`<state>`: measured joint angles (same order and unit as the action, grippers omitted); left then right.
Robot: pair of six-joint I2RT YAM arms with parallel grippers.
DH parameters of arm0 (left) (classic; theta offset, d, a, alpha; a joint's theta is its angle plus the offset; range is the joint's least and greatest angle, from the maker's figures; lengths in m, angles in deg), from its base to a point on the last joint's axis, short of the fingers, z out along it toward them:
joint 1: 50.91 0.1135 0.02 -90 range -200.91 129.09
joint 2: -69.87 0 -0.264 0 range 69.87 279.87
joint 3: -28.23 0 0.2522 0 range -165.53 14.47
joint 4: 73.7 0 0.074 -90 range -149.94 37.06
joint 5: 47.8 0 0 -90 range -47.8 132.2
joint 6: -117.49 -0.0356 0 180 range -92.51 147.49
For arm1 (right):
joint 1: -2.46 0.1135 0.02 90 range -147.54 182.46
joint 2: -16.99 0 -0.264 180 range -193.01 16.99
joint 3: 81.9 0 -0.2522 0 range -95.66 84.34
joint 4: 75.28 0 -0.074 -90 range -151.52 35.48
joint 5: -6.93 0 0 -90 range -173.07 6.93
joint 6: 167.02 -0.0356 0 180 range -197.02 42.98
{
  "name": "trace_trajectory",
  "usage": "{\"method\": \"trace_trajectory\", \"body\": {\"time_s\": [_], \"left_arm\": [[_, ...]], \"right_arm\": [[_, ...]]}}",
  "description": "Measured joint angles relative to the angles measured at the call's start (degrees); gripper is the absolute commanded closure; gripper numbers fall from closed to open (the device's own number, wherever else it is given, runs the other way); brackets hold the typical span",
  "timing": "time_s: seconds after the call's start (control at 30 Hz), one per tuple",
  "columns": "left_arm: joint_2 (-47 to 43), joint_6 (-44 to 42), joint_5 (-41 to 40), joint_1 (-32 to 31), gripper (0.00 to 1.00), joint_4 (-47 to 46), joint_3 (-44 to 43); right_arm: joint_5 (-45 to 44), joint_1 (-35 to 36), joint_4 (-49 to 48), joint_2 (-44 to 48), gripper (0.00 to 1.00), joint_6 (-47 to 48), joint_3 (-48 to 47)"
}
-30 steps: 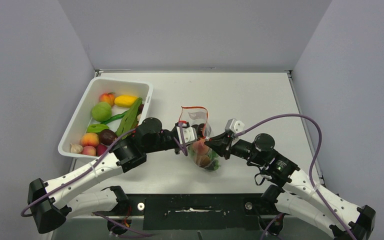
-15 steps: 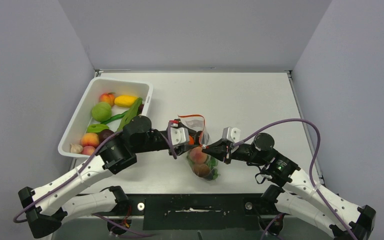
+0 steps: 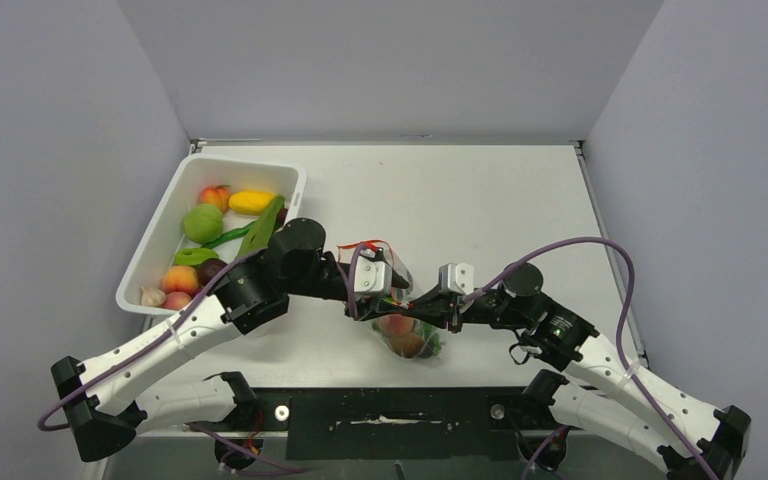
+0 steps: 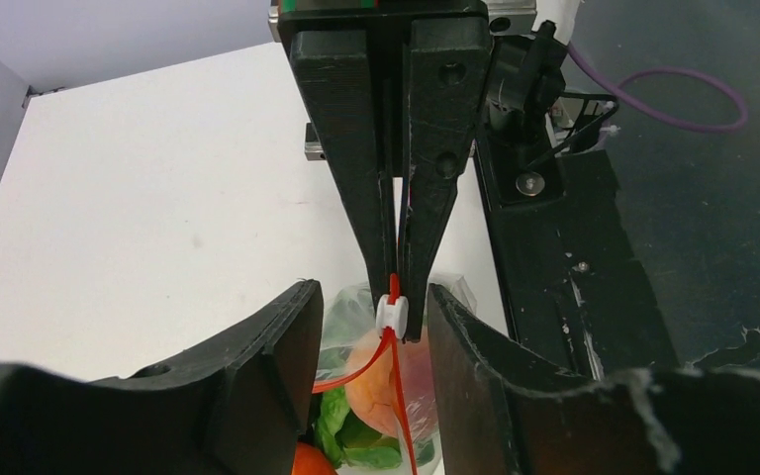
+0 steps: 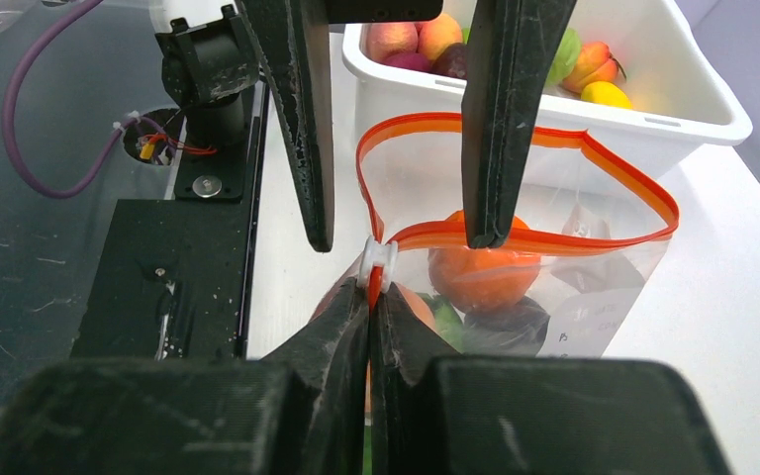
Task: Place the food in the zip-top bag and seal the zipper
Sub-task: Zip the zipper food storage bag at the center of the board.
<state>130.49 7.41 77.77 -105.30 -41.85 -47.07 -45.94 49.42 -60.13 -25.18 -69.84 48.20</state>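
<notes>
We see right end effector [image 5: 369,295] pinching zipper [image 5: 544,240] beside white slider [image 5: 378,262]. Left end effector [image 4: 369,297] spread, slider between its fingers [image 4: 257,366]. Zip-top bag [image 5: 604,297] between arms, near front edge of surface [image 3: 480,200], mouth gaping, food [image 5: 483,275] inside. More food in bin [image 5: 653,134].

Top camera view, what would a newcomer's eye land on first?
Mid-table, the right pincer is shut on the red zipper beside its white slider, with the left pincer open around it. The clear zip-top bag below holds an orange; far left, a white bin holds more food.
</notes>
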Motion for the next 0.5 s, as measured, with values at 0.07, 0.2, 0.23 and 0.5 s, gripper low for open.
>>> {"method": "trace_trajectory", "body": {"time_s": [0.07, 0.2, 0.23, 0.5], "left_arm": [[0.6, 0.0, 0.7, 0.0, 0.59, 0.1, -0.6], [1.5, 0.0, 1.2, 0.0, 0.58, 0.5, -1.5], [1.8, 0.0, 1.2, 0.0, 0.57, 0.7, -1.8], [2.5, 0.0, 1.2, 0.0, 0.62, 4.0, -2.7]], "right_arm": [[0.0, 0.0, 0.1, 0.0, 1.00, 0.2, -0.1], [0.0, 0.0, 0.6, 0.0, 1.00, 0.8, -0.4], [0.0, 0.0, 0.6, 0.0, 1.00, 1.0, -0.4], [-0.1, 0.0, 0.6, 0.0, 1.00, 1.4, -0.4]]}}
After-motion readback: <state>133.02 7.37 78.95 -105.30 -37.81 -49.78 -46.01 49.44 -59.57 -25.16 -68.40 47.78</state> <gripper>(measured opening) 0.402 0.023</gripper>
